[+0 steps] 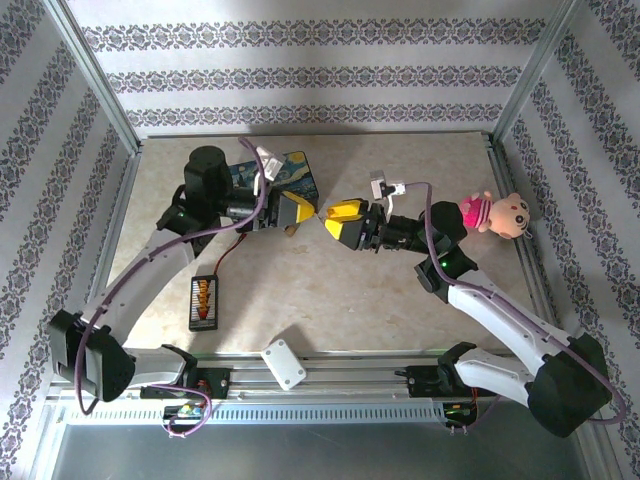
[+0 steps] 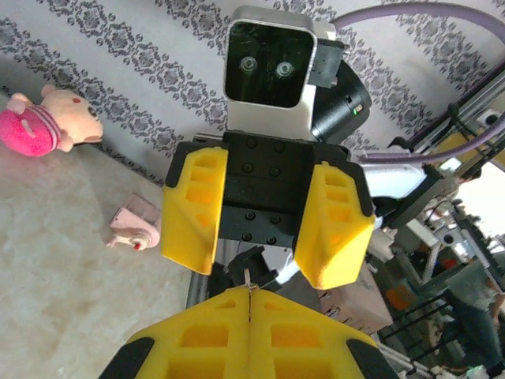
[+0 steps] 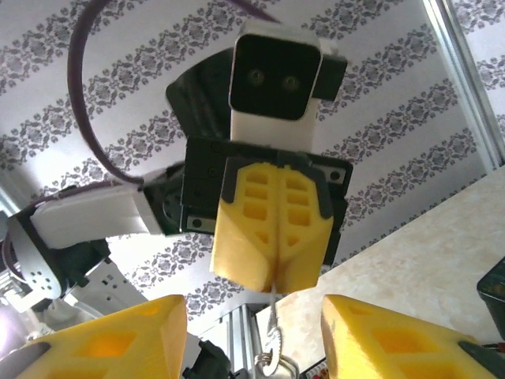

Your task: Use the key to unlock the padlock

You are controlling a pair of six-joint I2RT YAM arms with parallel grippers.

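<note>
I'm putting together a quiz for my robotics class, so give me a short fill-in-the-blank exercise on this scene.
1. Open or shut, the left gripper is ____.
2. Open or shut, the right gripper is ____.
3. The plush doll lies nearest the ____ arm.
Missing words: shut; open; right.

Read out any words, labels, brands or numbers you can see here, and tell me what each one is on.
No readable text in any view.
Black bar with orange marks: too small to read.
Painted box: picture only, no lettering seen.
Wrist camera housing: no legible brand.
</note>
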